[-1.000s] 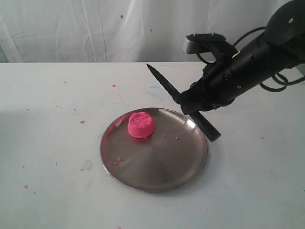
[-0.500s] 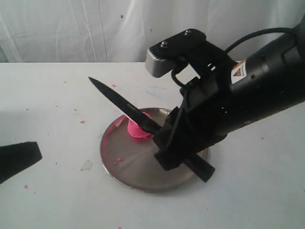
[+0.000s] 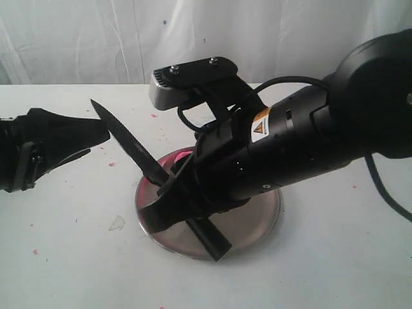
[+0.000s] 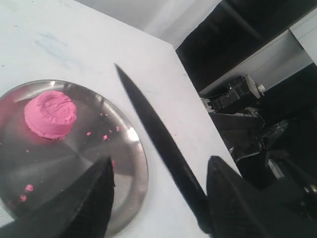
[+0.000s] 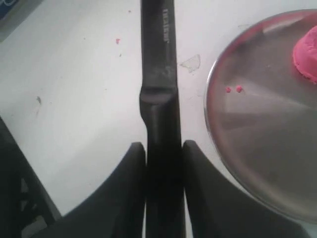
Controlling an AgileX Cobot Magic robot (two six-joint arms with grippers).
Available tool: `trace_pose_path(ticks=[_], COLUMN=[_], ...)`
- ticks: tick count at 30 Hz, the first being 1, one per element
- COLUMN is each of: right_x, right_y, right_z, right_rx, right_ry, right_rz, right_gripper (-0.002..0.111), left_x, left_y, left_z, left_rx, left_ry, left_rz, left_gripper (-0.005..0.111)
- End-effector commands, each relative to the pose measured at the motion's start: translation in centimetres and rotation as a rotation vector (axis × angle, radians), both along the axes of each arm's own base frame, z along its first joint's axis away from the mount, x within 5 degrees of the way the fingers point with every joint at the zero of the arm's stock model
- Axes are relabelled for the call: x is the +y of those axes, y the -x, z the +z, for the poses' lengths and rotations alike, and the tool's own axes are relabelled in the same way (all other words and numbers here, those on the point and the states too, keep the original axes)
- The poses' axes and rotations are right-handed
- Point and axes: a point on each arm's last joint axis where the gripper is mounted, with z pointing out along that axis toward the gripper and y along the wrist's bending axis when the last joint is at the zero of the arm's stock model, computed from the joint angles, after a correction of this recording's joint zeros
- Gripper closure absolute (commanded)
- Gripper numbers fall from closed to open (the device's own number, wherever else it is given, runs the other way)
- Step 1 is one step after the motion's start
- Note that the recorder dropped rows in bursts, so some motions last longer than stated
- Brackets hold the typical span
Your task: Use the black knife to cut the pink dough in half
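The pink dough (image 4: 50,113), a squat flat-topped lump, sits on the steel plate (image 4: 140,163). In the exterior view only a sliver of the dough (image 3: 182,154) shows behind the right arm. My right gripper (image 5: 164,145) is shut on the handle of the black knife (image 5: 158,49). It holds the knife (image 3: 132,147) slanted above the plate (image 3: 265,212), blade tip up and to the left. My left gripper (image 3: 90,143) stands open at the left, close to the blade tip. In the left wrist view the blade (image 4: 158,139) runs between its spread fingers (image 4: 99,193).
Pink crumbs (image 5: 233,89) lie on the plate (image 5: 257,144) and scattered over the white table. A small clear scrap (image 3: 117,223) lies left of the plate. A white curtain closes off the back. The bulky right arm (image 3: 302,151) hangs over most of the plate.
The right arm has swung the knife left and forward over the plate, hiding most of the dough. The left gripper has come in from the left and opened.
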Motion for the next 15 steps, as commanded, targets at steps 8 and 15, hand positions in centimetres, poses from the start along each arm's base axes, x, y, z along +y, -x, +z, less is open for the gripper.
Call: trace_pose_path(ticks=[8,15], right_x=[1.7,1.7], right_y=[1.3,1.2], right_z=[0.8,0.9], right_rx=[-0.023,-0.021], right_ry=[-0.115,-0.123], right_rz=[0.016,0.011], right_gripper=[0.101,0.101], left_x=[0.1,0.0], left_y=[-0.6,-0.9], left_z=[-0.3,1.0], left_rx=[0.020,-0.020], left_ry=[-0.007,0.004], left_rz=[0.038,0.034], left_gripper=[0.048,0.052])
